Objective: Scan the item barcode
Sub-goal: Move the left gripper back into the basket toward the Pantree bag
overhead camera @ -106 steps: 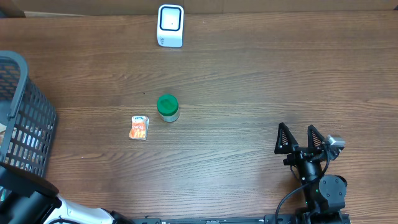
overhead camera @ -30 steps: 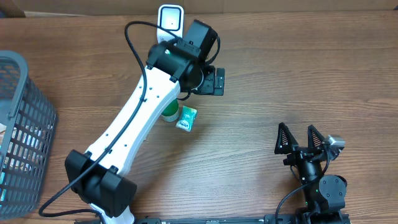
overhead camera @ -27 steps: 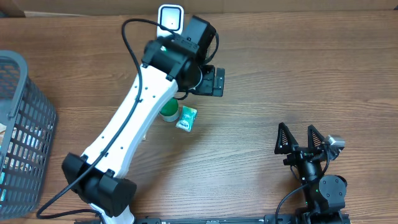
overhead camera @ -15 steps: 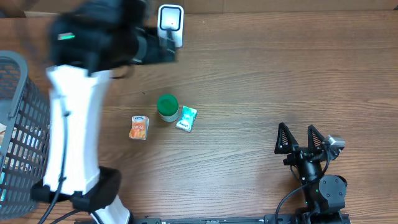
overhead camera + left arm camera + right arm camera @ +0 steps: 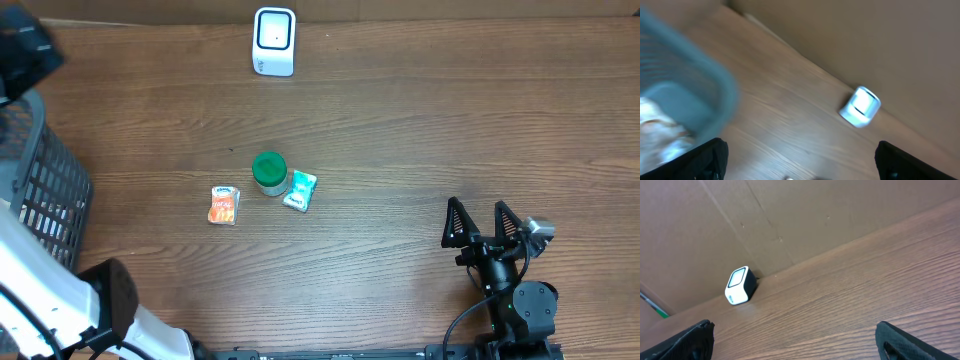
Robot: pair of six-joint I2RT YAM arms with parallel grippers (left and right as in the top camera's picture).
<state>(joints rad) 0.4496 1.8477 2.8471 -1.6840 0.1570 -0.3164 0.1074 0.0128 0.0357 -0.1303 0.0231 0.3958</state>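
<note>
Black-fingered left hand (image 5: 800, 150) hangs spread and empty over the grey mesh basket (image 5: 45, 190), likely to fetch an item; right hand (image 5: 480, 222) rests open, parked. On the wooden counter (image 5: 400, 120) lie a green-lidded round jar (image 5: 269, 172), teal packet (image 5: 299, 190) and orange packet (image 5: 224, 204), well short of the white box-shaped scanner (image 5: 274, 41).

Nothing here can really be read. The small orange packet (image 5: 224, 205) lying on the surface (image 5: 420, 140) has a pale patch at its top and light lettering below, too small to make out. The teal packet (image 5: 299, 190) just beside the green-lidded jar (image 5: 269, 172) carries white markings, equally illegible. The white scanner (image 5: 274, 41) shows only a tiny blurred mark under its window.
</note>
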